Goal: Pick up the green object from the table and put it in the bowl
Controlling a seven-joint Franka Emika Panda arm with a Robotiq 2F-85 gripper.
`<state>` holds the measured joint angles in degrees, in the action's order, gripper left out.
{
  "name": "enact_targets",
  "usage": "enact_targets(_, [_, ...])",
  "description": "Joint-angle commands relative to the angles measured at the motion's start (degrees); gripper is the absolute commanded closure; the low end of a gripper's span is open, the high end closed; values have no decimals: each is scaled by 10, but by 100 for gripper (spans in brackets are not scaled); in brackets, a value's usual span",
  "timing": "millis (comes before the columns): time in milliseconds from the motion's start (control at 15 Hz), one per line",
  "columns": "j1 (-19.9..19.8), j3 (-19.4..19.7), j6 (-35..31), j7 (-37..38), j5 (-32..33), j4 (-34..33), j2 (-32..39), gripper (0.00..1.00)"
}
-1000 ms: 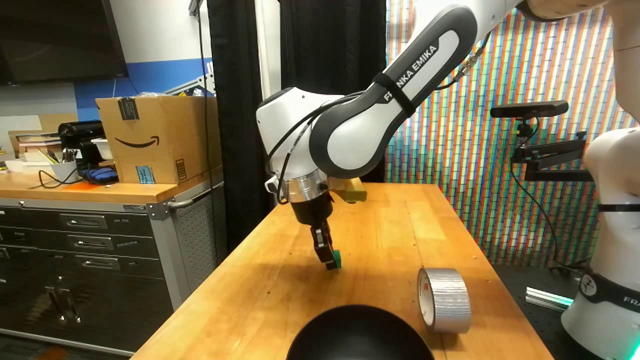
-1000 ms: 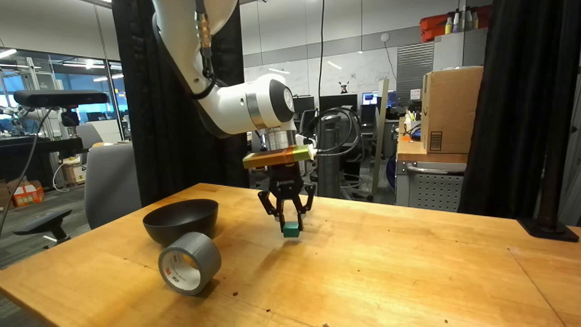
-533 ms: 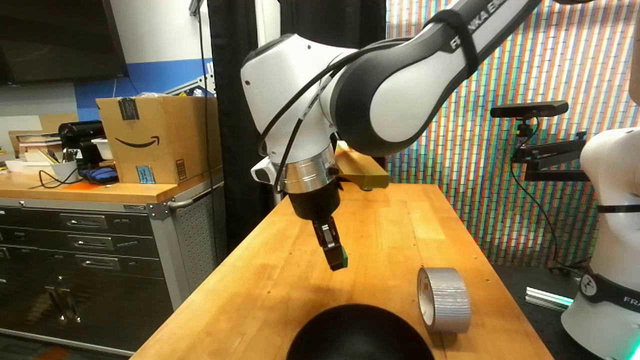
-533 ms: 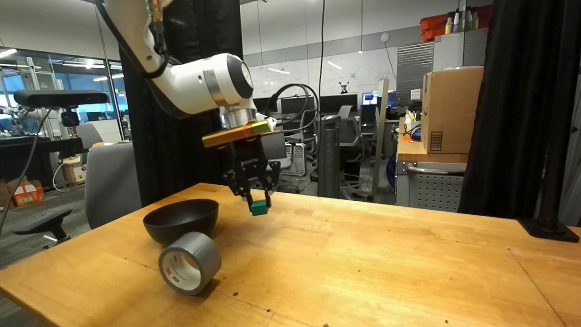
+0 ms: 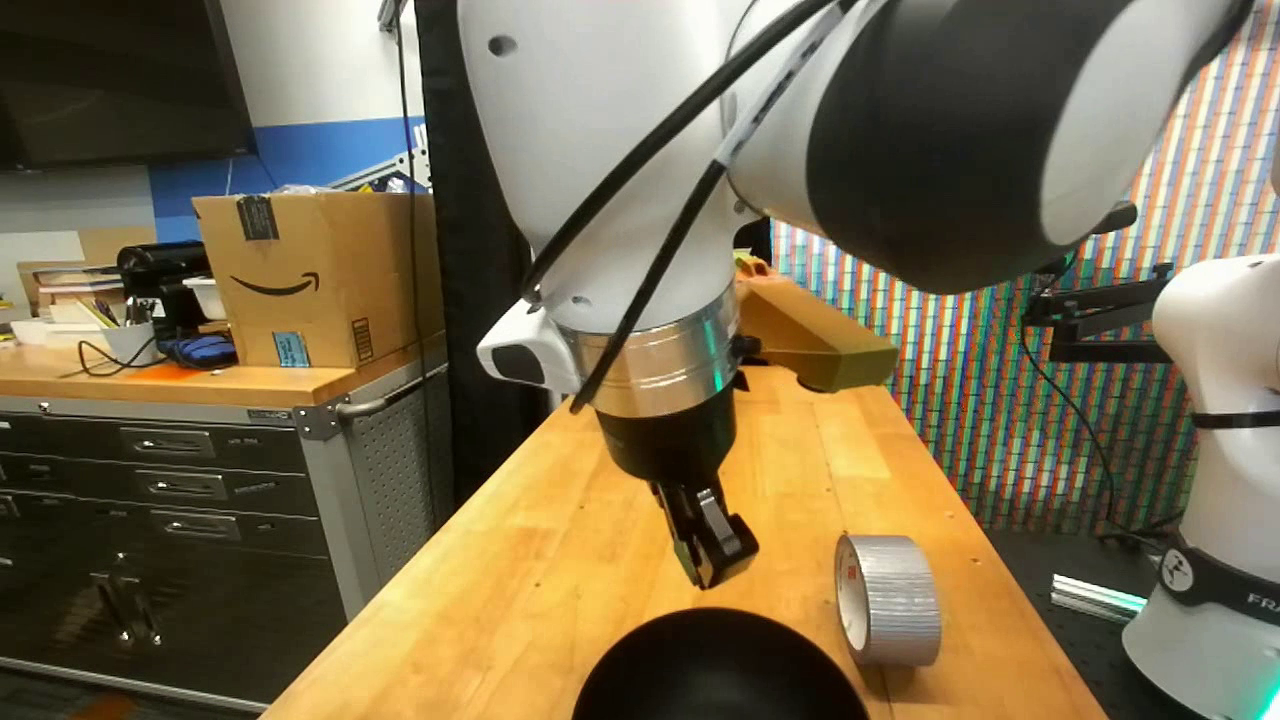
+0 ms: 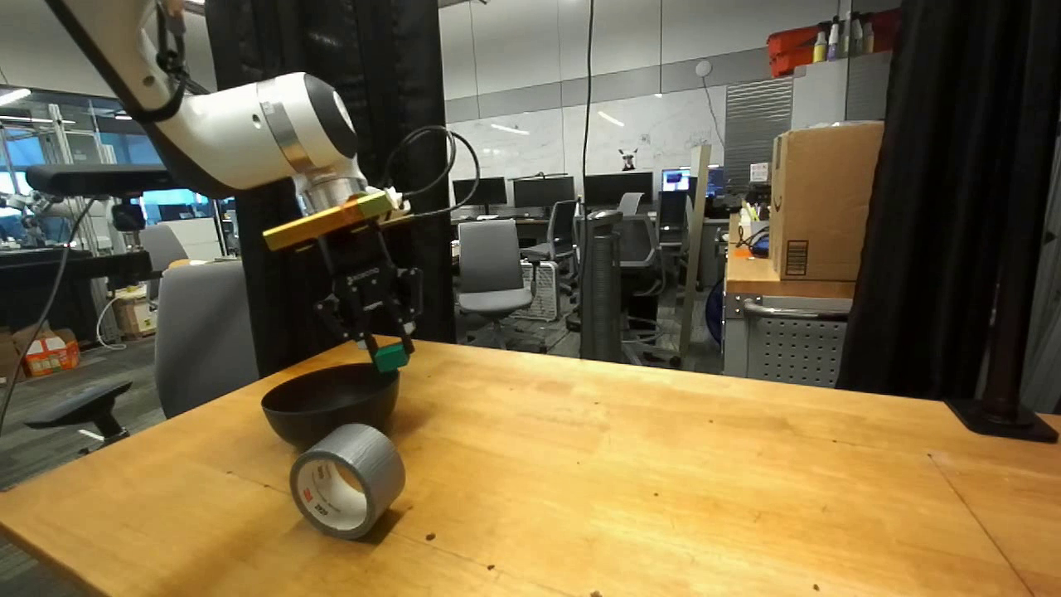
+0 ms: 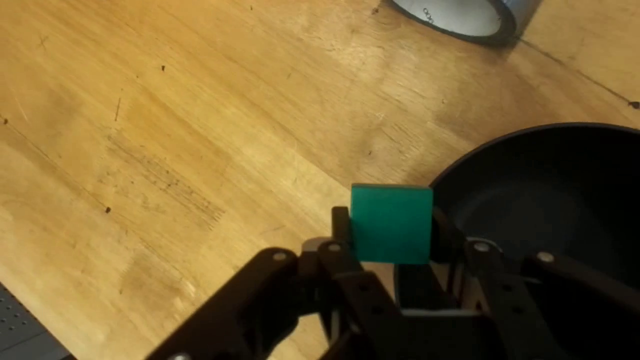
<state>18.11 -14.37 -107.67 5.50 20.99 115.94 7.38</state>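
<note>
In an exterior view, gripper [image 6: 390,347] pinched onto green block [image 6: 391,359], fingertips apart by just the block's width. Block smooth, near-cubic, in the air, overlapping the right rim of the matte black bowl [image 6: 323,410]; tilted, left end lower. Bowl round, on the wooden bench [image 6: 663,464] by its far left corner. Silver tape roll [image 6: 379,463] nearer, close to bowl, resting on its curved side, white core facing the camera.

In an exterior view, black fingers [image 5: 736,549] slant down above the planks, block mostly hidden by them. Bowl cut off at bottom; tape roll near bench's right edge. Cardboard box [image 5: 290,265] on a dark metal cabinet [image 5: 230,585] past the left edge.

Wrist view: block's flat square face toward camera, a finger touching each side, side edges roughly in line with the fingertips. Sides look equal; long axis can't be told. Bench grain runs diagonal, with dark nicks.
</note>
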Motion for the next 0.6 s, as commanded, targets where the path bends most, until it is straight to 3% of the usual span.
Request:
enact_targets(0, [17,-17,36,7,24,-17,-6,84])
enact_targets(533, [27,-41,61,-47,-2,-48,-6,84])
